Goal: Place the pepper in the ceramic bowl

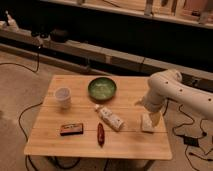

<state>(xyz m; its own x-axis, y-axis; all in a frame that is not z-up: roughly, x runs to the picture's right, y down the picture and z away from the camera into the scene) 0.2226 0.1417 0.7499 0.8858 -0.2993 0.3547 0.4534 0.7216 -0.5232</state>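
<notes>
Slim, tapering dark-red pepper [100,134] lies on table [50,141]; hand [150,121] well apart; its grip I cannot tell.

Wooden table [131,143] showing matt grain; ceramic bowl [102,88] gleaming glossy green; gripper [149,122], smooth white plastic, hanging at table's right side.

My pincer [149,124] hangs low over the right end of the table [135,145], with bare wood between it and the white tube [110,119]. That tube lies slantwise just up and right of the pepper [100,134], between it and the ceramic bowl [102,88] (the one thing on my straight line). The dark box [71,129] lies near the pepper's left, apart from it. The cup [63,97] stands left of the bowl, well apart; the bowl's right side is open.
</notes>
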